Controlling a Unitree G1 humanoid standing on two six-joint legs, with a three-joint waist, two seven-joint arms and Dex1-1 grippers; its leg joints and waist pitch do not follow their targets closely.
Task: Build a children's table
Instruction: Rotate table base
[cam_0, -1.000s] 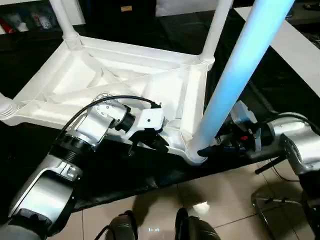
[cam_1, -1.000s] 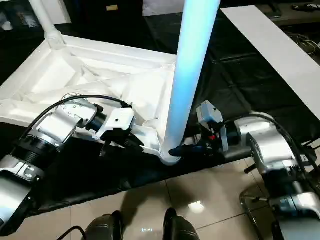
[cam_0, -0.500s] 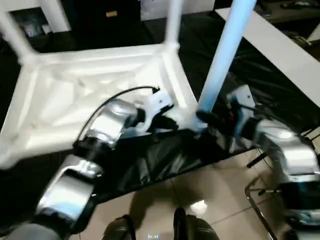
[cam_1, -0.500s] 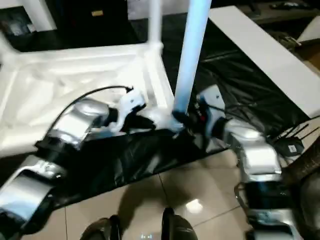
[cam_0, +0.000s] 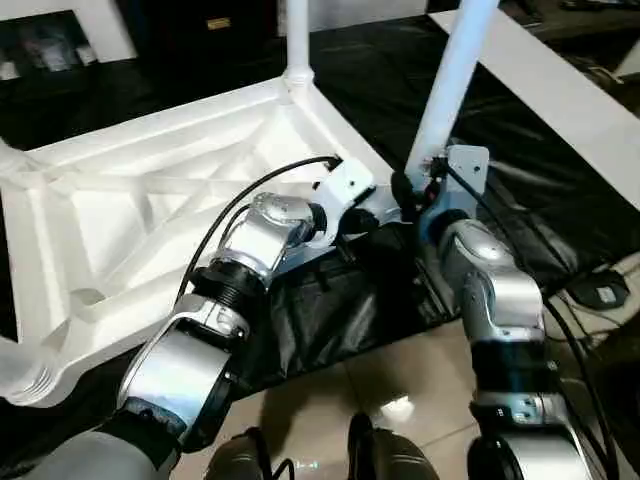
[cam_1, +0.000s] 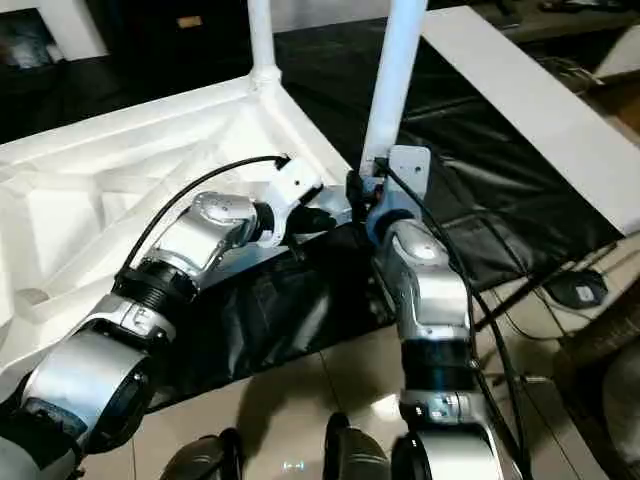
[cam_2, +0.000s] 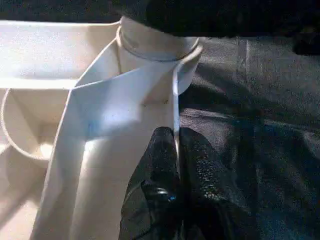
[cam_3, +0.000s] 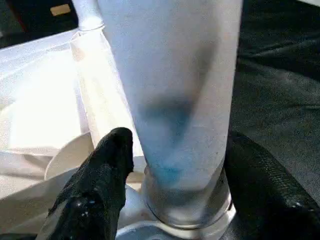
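The children's table top (cam_0: 150, 190) lies upside down, ribs showing, on the black cover. White legs stand in its corner sockets; the nearest leg (cam_0: 450, 80) rises from the socket (cam_2: 155, 45) at the front right corner. My left gripper (cam_2: 176, 137) is shut on the thin rim (cam_2: 175, 100) just beside that socket. My right gripper (cam_3: 180, 145) straddles the foot of this leg (cam_3: 175, 75), open, with one finger (cam_3: 110, 155) standing slightly off the tube. Another leg (cam_0: 297, 35) stands at the far corner.
The black cover (cam_0: 560, 190) spreads under the table and hangs over the near edge. A long white board (cam_0: 570, 90) lies at the right. Tiled floor (cam_0: 420, 380), my feet (cam_0: 380, 455) and cables (cam_0: 600, 295) are below and to the right.
The table top has swung round, so it sits differently. My right gripper's jaws have spread wider around the leg's foot. The left gripper keeps its pinch on the rim.
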